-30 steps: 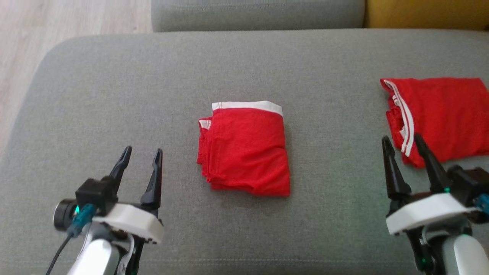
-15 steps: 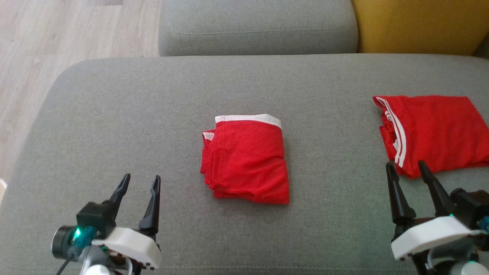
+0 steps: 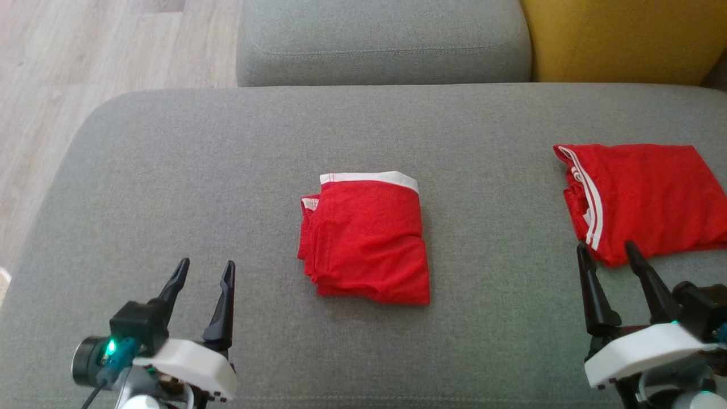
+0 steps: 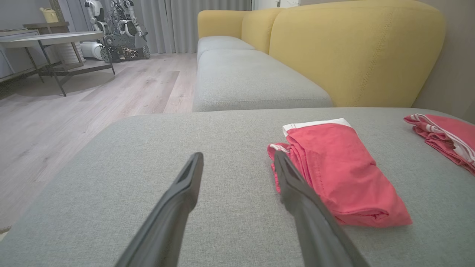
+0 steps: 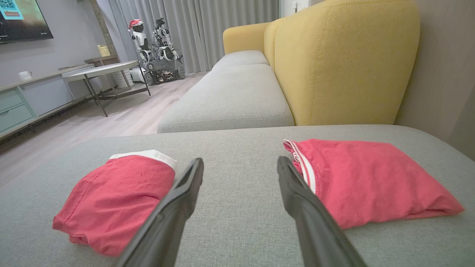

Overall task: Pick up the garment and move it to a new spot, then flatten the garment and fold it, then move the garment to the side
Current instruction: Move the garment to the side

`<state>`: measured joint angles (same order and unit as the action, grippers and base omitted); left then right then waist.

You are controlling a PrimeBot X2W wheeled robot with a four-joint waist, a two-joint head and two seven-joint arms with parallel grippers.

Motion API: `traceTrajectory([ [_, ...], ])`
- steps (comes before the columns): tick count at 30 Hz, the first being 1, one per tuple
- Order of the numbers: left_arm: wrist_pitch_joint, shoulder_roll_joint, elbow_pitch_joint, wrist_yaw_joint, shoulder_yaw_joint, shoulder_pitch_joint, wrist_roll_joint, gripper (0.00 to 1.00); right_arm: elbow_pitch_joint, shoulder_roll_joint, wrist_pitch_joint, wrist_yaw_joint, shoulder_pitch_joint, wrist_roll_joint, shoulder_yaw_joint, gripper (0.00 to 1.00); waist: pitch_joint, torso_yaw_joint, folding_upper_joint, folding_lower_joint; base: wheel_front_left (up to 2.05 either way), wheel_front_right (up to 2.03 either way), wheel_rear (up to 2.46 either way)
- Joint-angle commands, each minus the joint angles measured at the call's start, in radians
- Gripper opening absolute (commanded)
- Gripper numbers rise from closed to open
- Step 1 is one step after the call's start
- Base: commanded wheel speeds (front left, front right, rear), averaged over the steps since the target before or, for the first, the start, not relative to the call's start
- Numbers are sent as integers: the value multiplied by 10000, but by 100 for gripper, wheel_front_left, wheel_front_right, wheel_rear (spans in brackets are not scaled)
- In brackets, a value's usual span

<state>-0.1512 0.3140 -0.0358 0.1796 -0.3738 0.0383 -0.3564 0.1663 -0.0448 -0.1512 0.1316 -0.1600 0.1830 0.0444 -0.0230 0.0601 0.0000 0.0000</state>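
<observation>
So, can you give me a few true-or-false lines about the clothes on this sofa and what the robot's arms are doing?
1. The red garment in the middle lies folded on the grey cushion. True.
2. The left end effector is gripping that garment. False: it is open, beside the garment, holding nothing.
3. A second red garment with white stripes lies further right. True.
4. The right end effector is shut. False: its fingers stand apart, holding nothing.
</observation>
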Motion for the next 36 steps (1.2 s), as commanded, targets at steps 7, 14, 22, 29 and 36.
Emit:
traceTrajectory([
  [7, 1, 272, 373, 137, 374, -472, -102, 100, 447, -64, -36, -9, 299, -143, -153, 100, 35, 19, 0, 0, 0, 0, 0],
  [14, -5, 283, 367, 167, 349, -495, -126, 100, 423, -59, -29, -9, 344, -144, -139, 100, 55, 51, 0, 0, 0, 0, 0],
  [22, -62, 276, 379, 133, 265, -710, -115, 100, 218, -57, 16, -9, 445, -69, -7, 100, 217, 297, 0, 0, 0, 0, 0],
  [29, -296, 92, 405, 43, 155, -1335, -57, 100, -988, -56, 234, -9, 1547, 142, -359, 100, 922, 936, 0, 0, 0, 0, 0],
  [36, -690, -352, 155, -91, 3, -2146, -12, 100, -3215, -55, 613, -9, 3131, 300, -1183, 100, 1591, 1916, 0, 0, 0, 0, 0],
])
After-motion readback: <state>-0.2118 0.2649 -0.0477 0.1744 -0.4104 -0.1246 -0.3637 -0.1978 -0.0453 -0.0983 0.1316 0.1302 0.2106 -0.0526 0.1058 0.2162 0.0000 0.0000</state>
